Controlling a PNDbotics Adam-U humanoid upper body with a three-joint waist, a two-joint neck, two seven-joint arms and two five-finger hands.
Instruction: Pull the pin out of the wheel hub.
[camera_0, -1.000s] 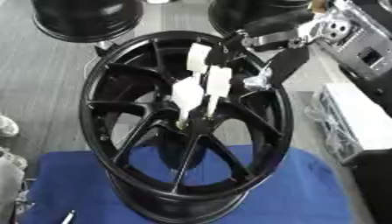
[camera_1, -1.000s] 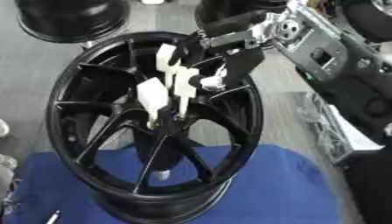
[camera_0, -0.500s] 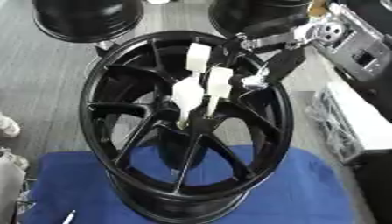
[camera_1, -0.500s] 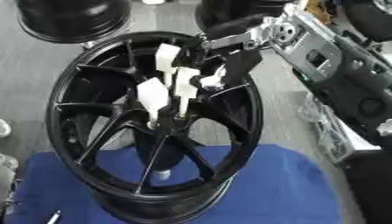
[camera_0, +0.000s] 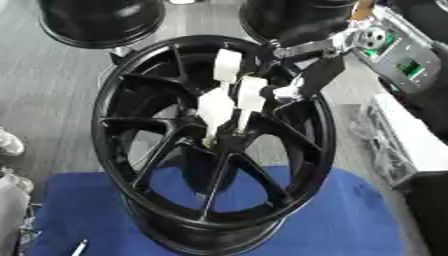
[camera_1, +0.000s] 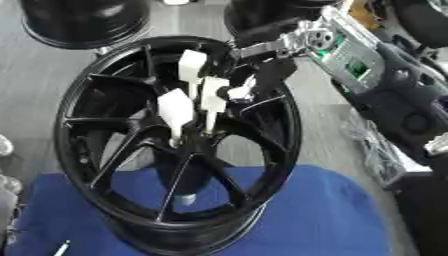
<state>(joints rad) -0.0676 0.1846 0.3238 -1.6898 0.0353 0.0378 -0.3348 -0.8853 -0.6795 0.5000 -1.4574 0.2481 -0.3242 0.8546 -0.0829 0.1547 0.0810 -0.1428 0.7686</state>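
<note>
A black spoked wheel hub (camera_0: 149, 150) lies face up on a blue cloth (camera_0: 350, 220). Three white pins with block-shaped heads stick out of its centre: an upper one (camera_0: 227, 65), a middle one (camera_0: 249, 95) and a lower left one (camera_0: 214, 107). My right hand (camera_0: 315, 75) reaches in from the upper right over the rim. One finger stretches toward the upper pin, and the other's pale tip (camera_0: 283, 92) lies just right of the middle pin's head. The fingers are spread and curl round no pin. My left hand does not show.
Two more black wheels (camera_0: 101, 22) (camera_0: 293, 17) stand on the grey floor behind. My right forearm (camera_1: 385, 95) fills the right side. A small white stick (camera_0: 77, 248) lies on the cloth at the lower left. A grey shape (camera_0: 9, 210) sits at the left edge.
</note>
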